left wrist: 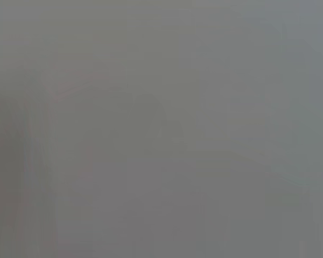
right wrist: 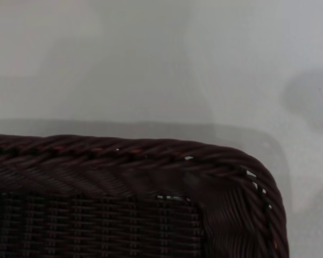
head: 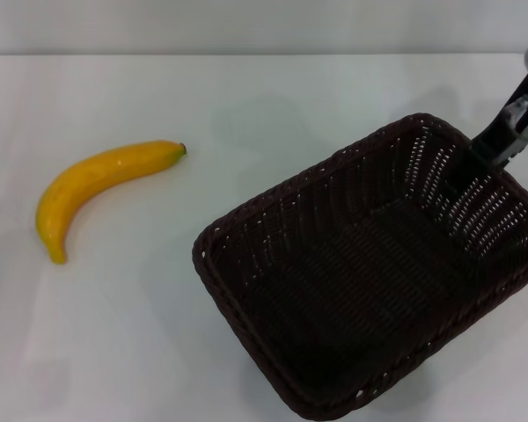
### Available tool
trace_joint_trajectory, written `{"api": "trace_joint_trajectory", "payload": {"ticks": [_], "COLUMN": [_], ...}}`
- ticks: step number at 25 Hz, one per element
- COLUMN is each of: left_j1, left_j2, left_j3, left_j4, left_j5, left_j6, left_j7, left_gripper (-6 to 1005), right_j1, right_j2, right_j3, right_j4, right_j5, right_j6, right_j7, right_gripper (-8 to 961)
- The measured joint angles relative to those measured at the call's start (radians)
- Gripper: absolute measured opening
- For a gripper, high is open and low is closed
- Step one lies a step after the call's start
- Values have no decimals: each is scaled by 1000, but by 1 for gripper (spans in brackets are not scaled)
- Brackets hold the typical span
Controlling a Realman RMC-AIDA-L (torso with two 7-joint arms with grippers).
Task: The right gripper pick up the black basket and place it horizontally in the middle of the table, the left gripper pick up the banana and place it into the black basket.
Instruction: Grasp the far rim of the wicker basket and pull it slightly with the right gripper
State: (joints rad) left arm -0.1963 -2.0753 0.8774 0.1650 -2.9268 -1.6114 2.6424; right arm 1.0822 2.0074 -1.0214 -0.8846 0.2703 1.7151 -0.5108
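Note:
The black basket (head: 213, 239) lies at an angle on the right half of the white table (head: 114, 343), its long side running from near left to far right. My right gripper (head: 475, 160) comes in from the upper right and is open at the basket's far right rim, one finger reaching inside the wall. The right wrist view shows the braided rim and one corner of the basket (right wrist: 124, 148) close up over the white table. The yellow banana (head: 88, 180) lies on the table to the left of the basket, well apart from it, its dark stem tip pointing toward the basket. The left gripper is out of view.
The left wrist view shows only a plain grey blur. The table's far edge (head: 246, 54) meets a pale wall. Bare tabletop lies between the banana and the basket.

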Motion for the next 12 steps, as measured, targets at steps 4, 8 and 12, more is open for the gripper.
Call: {"api": "trace_joint_trajectory", "payload": {"ticks": [4, 8, 12], "left_j1": [-1, -6, -11], "left_j2": [0, 0, 0], "left_j3": [0, 0, 0], "left_j4": [0, 3, 2], "left_j5": [0, 0, 0], "left_j6": [7, 16, 19], "left_j7": [0, 1, 1], "left_gripper": [893, 893, 892], "right_j1": [-1, -10, -8], "right_j2": [0, 1, 3], "right_j3": [-12, -14, -16], "right_j4": [7, 16, 47], "right_j5": [0, 2, 9], "right_j6": [-15, -18, -19], "right_j7": [4, -8, -19], "right_gripper": [735, 727, 641]}}
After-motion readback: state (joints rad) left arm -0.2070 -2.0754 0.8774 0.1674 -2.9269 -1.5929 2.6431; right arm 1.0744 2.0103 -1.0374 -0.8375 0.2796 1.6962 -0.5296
